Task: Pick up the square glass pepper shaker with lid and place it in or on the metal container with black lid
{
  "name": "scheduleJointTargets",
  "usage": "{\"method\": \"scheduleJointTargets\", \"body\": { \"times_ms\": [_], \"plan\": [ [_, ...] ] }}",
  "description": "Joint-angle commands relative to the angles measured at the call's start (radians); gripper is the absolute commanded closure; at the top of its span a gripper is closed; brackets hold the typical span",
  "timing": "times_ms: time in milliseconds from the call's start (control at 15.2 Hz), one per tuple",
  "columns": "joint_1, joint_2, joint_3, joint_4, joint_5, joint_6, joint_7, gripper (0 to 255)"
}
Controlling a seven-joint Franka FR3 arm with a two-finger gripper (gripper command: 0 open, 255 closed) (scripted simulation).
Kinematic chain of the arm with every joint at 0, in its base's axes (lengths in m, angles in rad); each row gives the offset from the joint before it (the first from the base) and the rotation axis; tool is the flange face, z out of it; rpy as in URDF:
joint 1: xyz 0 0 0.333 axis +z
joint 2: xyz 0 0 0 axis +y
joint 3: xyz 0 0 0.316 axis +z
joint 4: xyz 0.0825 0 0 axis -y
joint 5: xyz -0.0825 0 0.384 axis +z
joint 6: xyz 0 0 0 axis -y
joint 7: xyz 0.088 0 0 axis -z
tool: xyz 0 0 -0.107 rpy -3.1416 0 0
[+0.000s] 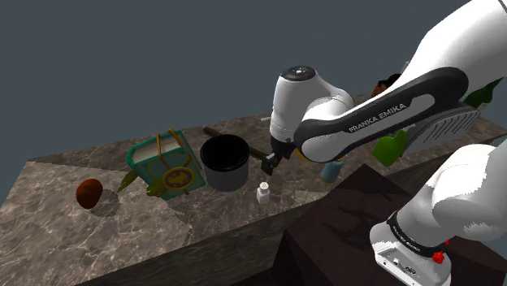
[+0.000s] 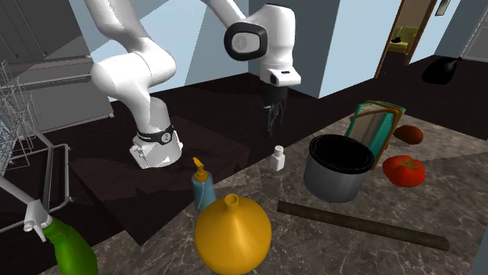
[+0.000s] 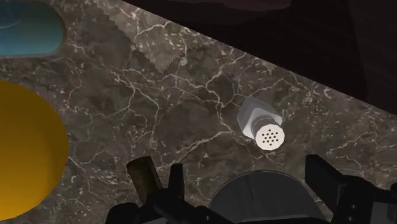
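Note:
The pepper shaker is a small pale square bottle with a perforated round lid, standing upright on the marble counter near its front edge. It also appears in the second exterior view and ahead of the fingers in the wrist view. The grey metal container with a black top stands just beside it. My gripper hangs above the shaker, open, touching nothing. The container's grey wall shows between the fingers.
A teal box stands beyond the container, and a brown round object lies further on. A yellow vase, a blue bottle, a green bottle, a tomato and a dark stick share the counter. The dark stand borders the counter.

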Motion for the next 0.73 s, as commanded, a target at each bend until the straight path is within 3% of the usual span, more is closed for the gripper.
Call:
{"method": "scheduleJointTargets", "body": {
  "times_ms": [0, 264, 660],
  "plan": [
    [-0.006, 0.090, 0.031, 0.010, -0.040, 0.074, 0.052, 0],
    [-0.009, 0.240, 0.067, 0.048, -0.153, 0.166, 0.172, 0],
    [-0.009, 0.340, 0.041, 0.052, -0.275, 0.245, 0.260, 0]
  ]
}}
